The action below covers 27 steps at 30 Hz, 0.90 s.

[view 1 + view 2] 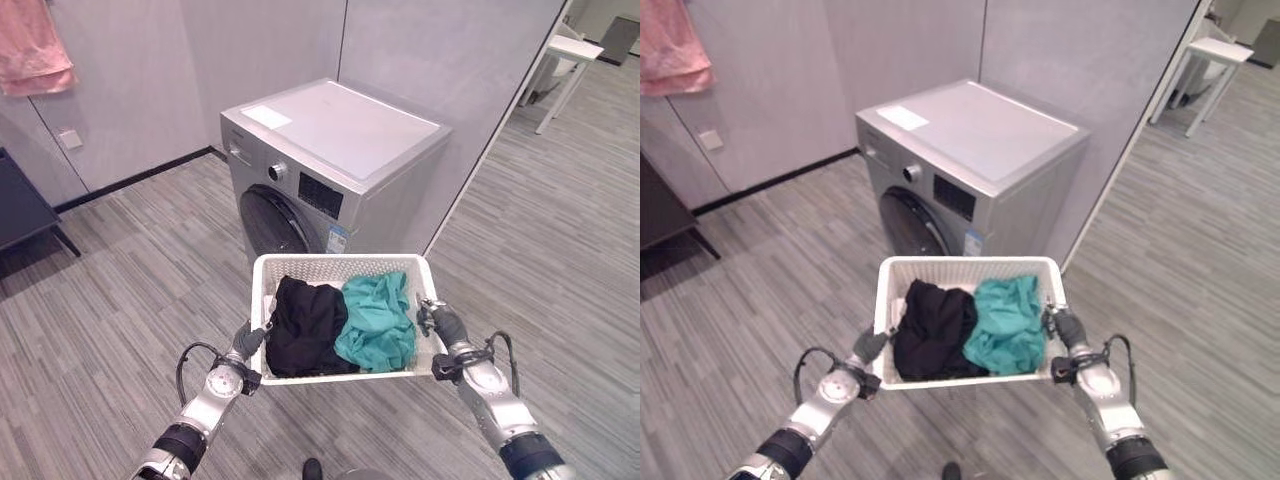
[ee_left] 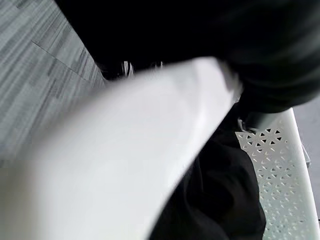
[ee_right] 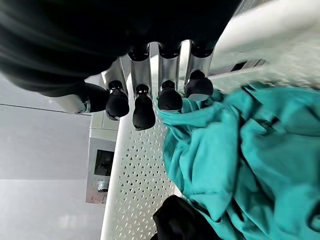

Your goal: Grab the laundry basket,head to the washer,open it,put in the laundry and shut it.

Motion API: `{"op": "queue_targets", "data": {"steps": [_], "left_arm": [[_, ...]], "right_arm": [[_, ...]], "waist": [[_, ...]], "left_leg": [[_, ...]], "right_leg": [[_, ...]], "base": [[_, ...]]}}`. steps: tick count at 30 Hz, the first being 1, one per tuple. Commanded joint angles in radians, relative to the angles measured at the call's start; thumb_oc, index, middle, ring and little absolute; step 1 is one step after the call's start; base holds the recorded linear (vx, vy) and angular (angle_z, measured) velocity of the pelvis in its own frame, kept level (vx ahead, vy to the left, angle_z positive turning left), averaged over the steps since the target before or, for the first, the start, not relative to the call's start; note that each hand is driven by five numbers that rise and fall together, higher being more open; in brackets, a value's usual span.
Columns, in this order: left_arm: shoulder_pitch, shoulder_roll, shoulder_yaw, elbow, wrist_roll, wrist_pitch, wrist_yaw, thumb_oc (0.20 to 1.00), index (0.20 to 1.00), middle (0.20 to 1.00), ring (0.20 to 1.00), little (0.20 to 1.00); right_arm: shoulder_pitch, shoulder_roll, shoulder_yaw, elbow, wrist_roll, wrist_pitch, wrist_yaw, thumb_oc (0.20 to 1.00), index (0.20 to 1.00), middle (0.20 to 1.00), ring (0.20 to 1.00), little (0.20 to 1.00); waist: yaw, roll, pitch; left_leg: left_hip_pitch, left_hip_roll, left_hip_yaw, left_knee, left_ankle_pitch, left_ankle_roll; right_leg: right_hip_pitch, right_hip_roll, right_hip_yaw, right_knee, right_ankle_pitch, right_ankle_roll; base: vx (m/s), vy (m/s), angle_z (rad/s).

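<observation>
Laundry sits in the white basket (image 1: 345, 268): a black garment (image 1: 305, 328) on the robot's left side and a teal garment (image 1: 378, 322) on its right, the two touching in the middle. The basket hangs off the floor between the two hands, just in front of the washer (image 1: 330, 165). The right hand (image 1: 440, 322) grips the basket's right rim, its dark-tipped fingers (image 3: 144, 111) curled over the edge and into the inside, just touching the teal cloth. The left hand (image 1: 248, 342) is at the left rim; its own wrist view shows the rim and the black cloth but not the fingers, so I cannot tell how it is closed. The washer's round door (image 1: 272, 222) faces the basket and looks closed. Judging from this, grabbing the basket is done and the walk to the washer is nearly over. Opening the door, loading the clothes and shutting it remain.
</observation>
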Motion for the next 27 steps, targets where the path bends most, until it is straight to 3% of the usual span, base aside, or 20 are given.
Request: {"op": "queue_targets", "data": {"steps": [1,7,10,14,16,18,19,20,23,25,26,27], "left_arm": [[-0.091,-0.018,0.015,-0.136,-0.090,-0.163,-0.003,0.200,0.200,0.200,0.200,0.200],[-0.094,-0.010,0.015,-0.136,-0.081,-0.164,-0.002,0.200,0.200,0.200,0.200,0.200],[-0.089,0.002,0.024,-0.150,-0.072,-0.165,-0.004,0.200,0.200,0.200,0.200,0.200],[-0.093,0.010,0.027,-0.164,-0.059,-0.169,-0.008,0.200,0.200,0.200,0.200,0.200],[-0.104,0.020,0.031,-0.164,-0.053,-0.167,0.005,0.200,0.200,0.200,0.200,0.200],[-0.113,0.038,0.032,-0.179,-0.050,-0.166,0.010,0.200,0.200,0.200,0.200,0.200],[-0.114,0.049,0.036,-0.185,-0.049,-0.166,0.012,0.200,0.200,0.200,0.200,0.200],[-0.121,0.068,0.039,-0.193,-0.045,-0.165,0.018,0.200,0.200,0.200,0.200,0.200],[-0.122,0.086,0.057,-0.193,-0.039,-0.165,0.029,0.200,0.200,0.200,0.200,0.200],[-0.120,0.089,0.064,-0.191,-0.038,-0.167,0.030,0.200,0.200,0.200,0.200,0.200],[-0.123,0.091,0.073,-0.186,-0.042,-0.172,0.036,0.200,0.200,0.200,0.200,0.200],[-0.121,0.089,0.076,-0.181,-0.042,-0.172,0.036,0.200,0.200,0.200,0.200,0.200]], "right_arm": [[0.006,-0.050,-0.023,-0.046,0.004,-0.050,-0.007,0.200,0.200,0.200,0.200,0.200],[-0.003,-0.037,-0.024,-0.031,-0.004,-0.054,-0.017,0.200,0.200,0.200,0.200,0.200],[-0.010,-0.029,-0.029,-0.028,-0.002,-0.053,-0.020,0.200,0.200,0.200,0.200,0.200],[-0.014,-0.018,-0.032,-0.048,-0.015,-0.044,-0.009,0.200,0.200,0.200,0.200,0.200],[-0.016,-0.010,-0.028,-0.054,-0.029,-0.041,-0.006,0.200,0.200,0.200,0.200,0.200],[-0.022,-0.003,-0.025,-0.052,-0.042,-0.037,-0.006,0.200,0.200,0.200,0.200,0.200],[-0.030,0.001,-0.021,-0.052,-0.046,-0.034,-0.005,0.200,0.200,0.200,0.200,0.200],[-0.050,0.007,-0.010,-0.051,-0.053,-0.030,-0.001,0.200,0.200,0.200,0.200,0.200],[-0.062,0.009,-0.012,-0.059,-0.070,-0.032,-0.005,0.200,0.200,0.200,0.200,0.200],[-0.068,0.007,-0.010,-0.060,-0.071,-0.035,-0.006,0.200,0.200,0.200,0.200,0.200],[-0.076,0.005,-0.012,-0.056,-0.070,-0.040,-0.014,0.200,0.200,0.200,0.200,0.200],[-0.080,0.005,-0.012,-0.049,-0.070,-0.039,-0.017,0.200,0.200,0.200,0.200,0.200]], "waist": [[0.036,0.030,-0.043],[0.078,0.064,-0.025],[0.098,0.071,-0.021],[0.110,0.082,-0.039],[0.111,0.074,-0.056],[0.111,0.064,-0.060],[0.117,0.069,-0.057],[0.119,0.084,-0.047],[0.116,0.096,-0.034],[0.110,0.098,-0.032],[0.106,0.096,-0.027],[0.101,0.096,-0.029]], "left_leg": [[-0.048,-0.020,0.018,-0.225,0.108,0.033],[-0.151,-0.068,-0.076,-0.429,0.159,0.009],[-0.188,-0.091,-0.127,-0.428,0.162,0.001],[-0.188,-0.120,-0.134,-0.354,0.152,0.013],[-0.179,-0.161,-0.123,-0.308,0.111,0.040],[-0.150,-0.186,-0.090,-0.298,0.080,0.069],[-0.127,-0.184,-0.068,-0.304,0.071,0.081],[-0.087,-0.189,-0.039,-0.318,0.052,0.109],[-0.027,-0.191,0.008,-0.338,0.024,0.124],[-0.014,-0.193,0.017,-0.340,0.015,0.125],[-0.006,-0.192,0.047,-0.324,-0.009,0.117],[0.001,-0.190,0.058,-0.319,-0.021,0.111]], "right_leg": [[-0.020,-0.070,0.105,0.063,-0.096,0.151],[0.081,-0.058,0.171,0.073,-0.179,0.151],[0.134,-0.066,0.231,0.082,-0.209,0.156],[0.172,-0.111,0.280,0.099,-0.217,0.180],[0.160,-0.154,0.299,0.147,-0.170,0.209],[0.123,-0.180,0.324,0.238,-0.063,0.240],[0.090,-0.187,0.322,0.296,-0.037,0.250],[0.030,-0.206,0.284,0.387,0.021,0.256],[-0.048,-0.243,0.153,0.424,0.022,0.252],[-0.068,-0.244,0.110,0.394,-0.002,0.249],[-0.079,-0.276,0.012,0.293,-0.021,0.254],[-0.050,-0.286,-0.029,0.232,-0.036,0.254]], "base": [[0.22,0.070,-0.06],[0.25,0.094,-0.21],[0.38,0.230,-0.53],[0.31,0.313,-0.61],[0.29,0.295,-0.52],[0.23,0.254,-0.51],[0.22,0.321,-0.27],[0.17,0.287,-0.17],[0.15,0.206,-0.69],[0.09,0.041,-0.01],[0.09,-0.028,0.01],[0.09,-0.039,0.04]]}}
